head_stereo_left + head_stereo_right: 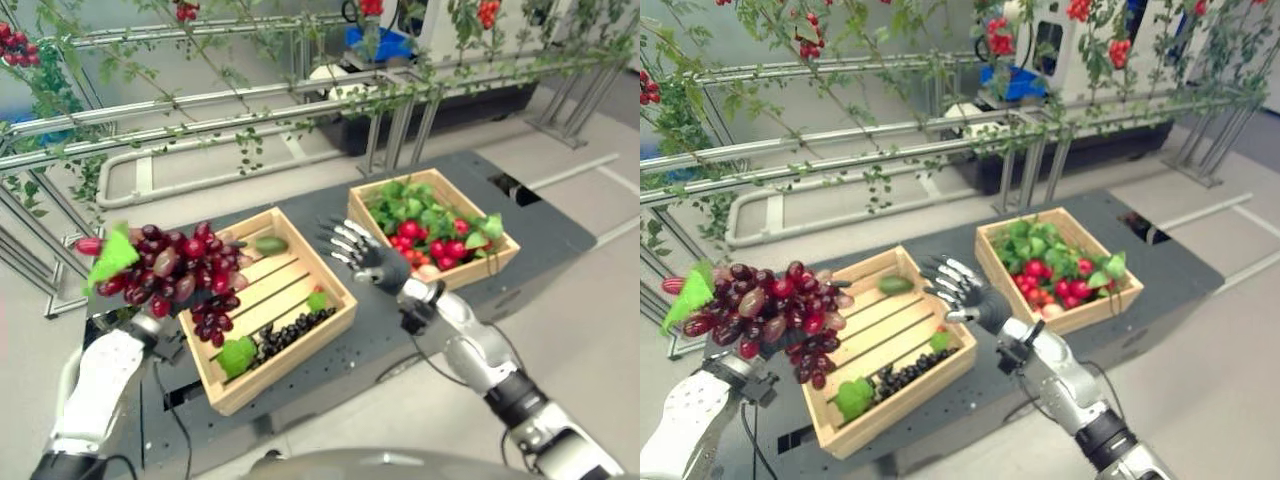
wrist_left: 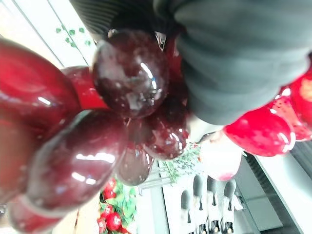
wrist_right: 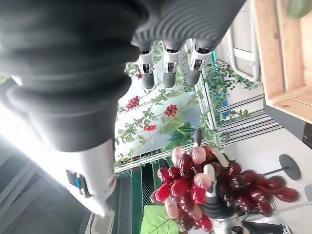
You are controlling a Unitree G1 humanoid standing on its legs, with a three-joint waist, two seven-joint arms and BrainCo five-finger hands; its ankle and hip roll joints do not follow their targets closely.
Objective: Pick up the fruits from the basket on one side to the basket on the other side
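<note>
My left hand is shut on a big bunch of red grapes with a green leaf. It holds the bunch in the air over the left edge of the left wooden crate. Close up, the grapes crowd round that hand's dark cover. This crate holds a small dark grape bunch, green leaves and a green fruit. The right wooden crate is full of red fruits and green leaves. Between the two crates my right hand hovers open, fingers straight, holding nothing.
Both crates stand on a dark low table. Behind it runs a metal rail frame hung with vines and red berry clusters. A black planter tub sits behind the right crate.
</note>
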